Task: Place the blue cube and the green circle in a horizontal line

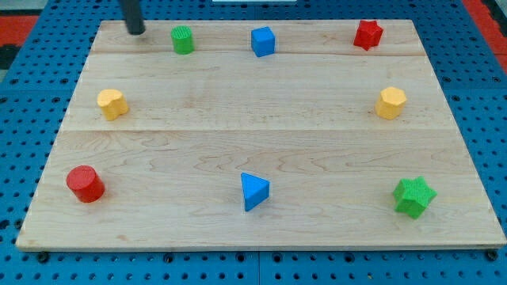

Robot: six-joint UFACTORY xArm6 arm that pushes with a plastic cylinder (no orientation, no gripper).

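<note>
The green circle (pixel 183 39) sits near the board's top edge, left of centre. The blue cube (pixel 263 41) sits to its right at about the same height, with a gap of about two and a half block widths between them. My tip (pixel 136 32) is at the top left of the board, to the left of the green circle and apart from it. It touches no block.
A red star (pixel 367 34) is at the top right. Yellow blocks sit at the left (pixel 112 104) and right (pixel 390 103). A red cylinder (pixel 85 184), a blue triangle (pixel 253 191) and a green star (pixel 414 196) lie along the bottom of the wooden board (pixel 261 142).
</note>
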